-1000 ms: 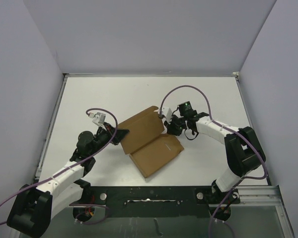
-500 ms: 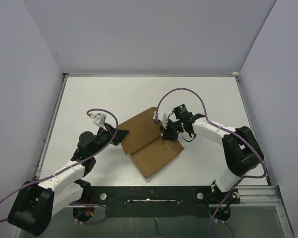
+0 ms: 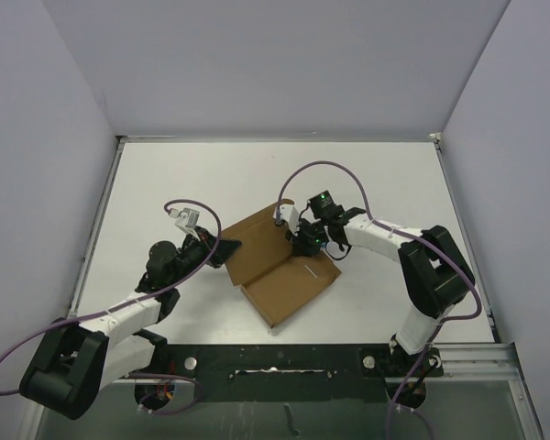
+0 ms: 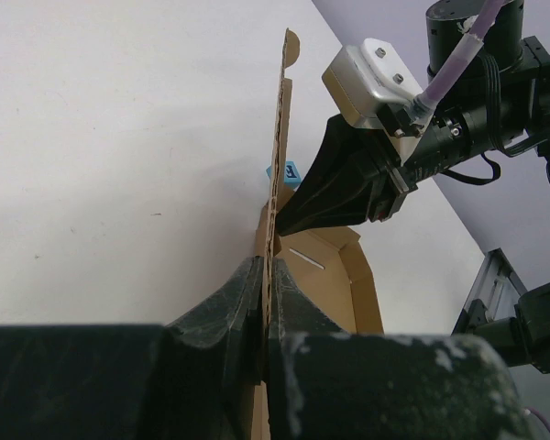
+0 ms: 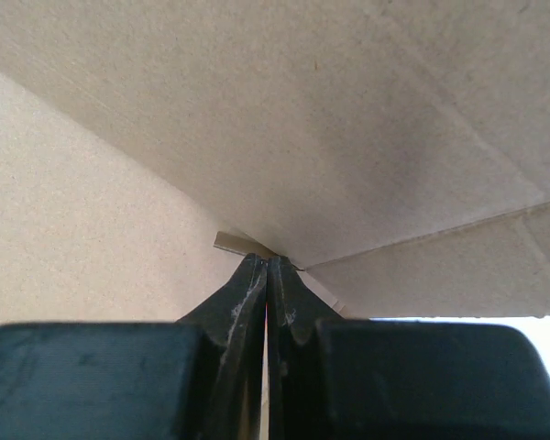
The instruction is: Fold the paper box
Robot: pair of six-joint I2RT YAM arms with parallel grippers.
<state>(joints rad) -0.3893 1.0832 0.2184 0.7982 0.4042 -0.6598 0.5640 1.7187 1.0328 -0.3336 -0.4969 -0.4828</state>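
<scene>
The paper box (image 3: pixel 289 282) is a brown die-cut sheet lying open in the middle of the table, with one panel lifted. My left gripper (image 3: pixel 226 246) is shut on that panel's left edge. In the left wrist view the panel (image 4: pixel 277 137) stands upright and edge-on, pinched between my left gripper (image 4: pixel 268 268). My right gripper (image 3: pixel 301 244) is shut on the cardboard, its tips pressed against the raised panel near the crease. The right wrist view shows my right gripper (image 5: pixel 267 260) poking into the fold of the cardboard (image 5: pixel 348 110). In the left wrist view the right gripper (image 4: pixel 293 215) leans on the panel's far face.
A tiny blue cube (image 4: pixel 284 171) sits on the white table just behind the upright panel. Grey walls close in the table on three sides. A black rail (image 3: pixel 275 357) with the arm bases runs along the near edge.
My right gripper has moved left across the box, from its right edge to the raised panel. The left gripper has kept its grip and barely shifted.
</scene>
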